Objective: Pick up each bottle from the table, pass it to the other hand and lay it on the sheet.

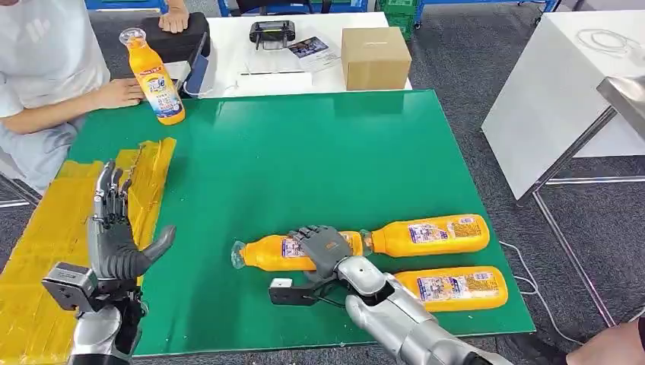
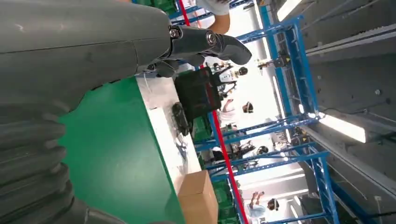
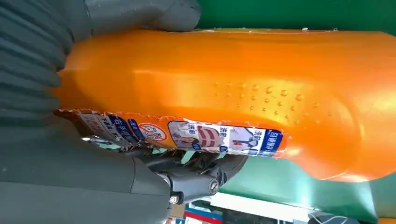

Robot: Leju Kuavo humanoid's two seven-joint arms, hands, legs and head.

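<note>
The right hand (image 1: 323, 245) lies across the middle of an orange detergent bottle (image 1: 274, 252) resting on its side near the front edge of the green tabletop (image 1: 304, 160). In the right wrist view the thumb sits on one side of the bottle body and the darker fingers (image 3: 196, 179) curl around the other, so the hand is gripping it; the bottle appears to rest on the mat, not yet lifted.

Two more bottles lie on their sides toward the front right corner: one (image 1: 430, 235) just beside the gripped bottle's base, the other (image 1: 455, 287) nearer the front edge. A fourth bottle (image 1: 156, 77) stands tilted at the far left corner, beside a person's hand (image 1: 122, 93).

The left hand (image 1: 114, 228) is raised over the left edge, fingers spread and holding nothing, above the yellow sheet (image 1: 46, 251) that covers the left side.

Assessment: the pick-up step is in hand. No bottle lies on the sheet. The next move calls for a level lift, carriage toward the waiting left hand, and a firm second grip before release.
</note>
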